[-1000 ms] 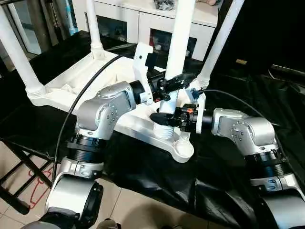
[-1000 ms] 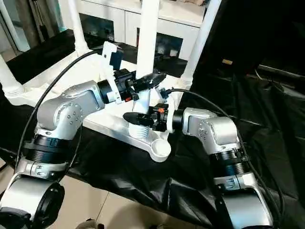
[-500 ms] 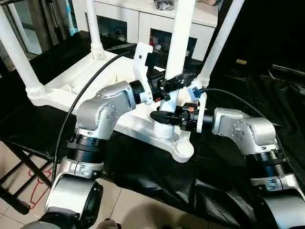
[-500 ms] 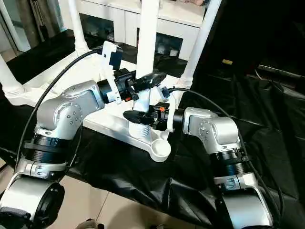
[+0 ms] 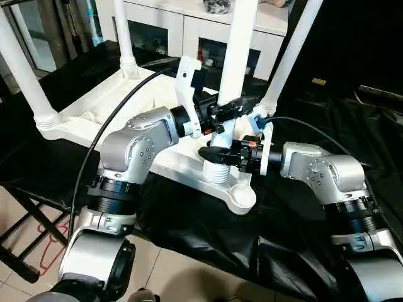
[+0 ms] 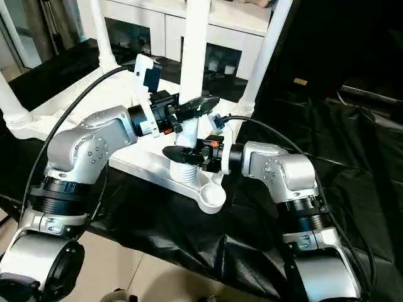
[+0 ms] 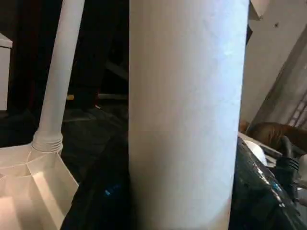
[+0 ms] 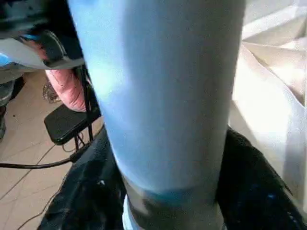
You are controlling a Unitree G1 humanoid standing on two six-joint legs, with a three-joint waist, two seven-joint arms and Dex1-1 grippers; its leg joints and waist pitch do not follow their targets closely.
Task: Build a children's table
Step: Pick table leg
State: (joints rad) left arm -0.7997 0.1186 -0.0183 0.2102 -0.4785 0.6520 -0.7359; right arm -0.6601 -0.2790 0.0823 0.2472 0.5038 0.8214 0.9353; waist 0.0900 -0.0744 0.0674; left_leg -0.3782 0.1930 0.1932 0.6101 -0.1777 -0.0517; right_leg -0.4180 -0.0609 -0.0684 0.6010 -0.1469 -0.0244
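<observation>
The children's table top (image 5: 94,110) lies upside down on a black cloth. Three white legs stand in its corner sockets: far left (image 5: 22,69), back (image 5: 124,38) and right (image 5: 293,50). A fourth leg (image 5: 237,50) stands upright near the front, its threaded foot (image 5: 218,171) just beside the open front corner socket (image 5: 242,197). My left gripper (image 5: 233,106) is shut on this leg from the left. My right gripper (image 5: 218,153) grips it lower down from the right. In the wrist views black fingers (image 7: 103,191) (image 8: 249,182) press against both sides of the leg (image 7: 184,115).
A white cabinet (image 5: 189,25) with glass-fronted compartments stands behind the table. The black cloth (image 5: 302,239) spreads to the right and front. A dark folding frame (image 5: 25,233) stands on the tiled floor at the lower left. A black cable (image 5: 107,135) arcs over my left arm.
My right gripper's fingers have drawn in a little on the leg. My left wrist has rolled slightly. The leg and table top stay where they were.
</observation>
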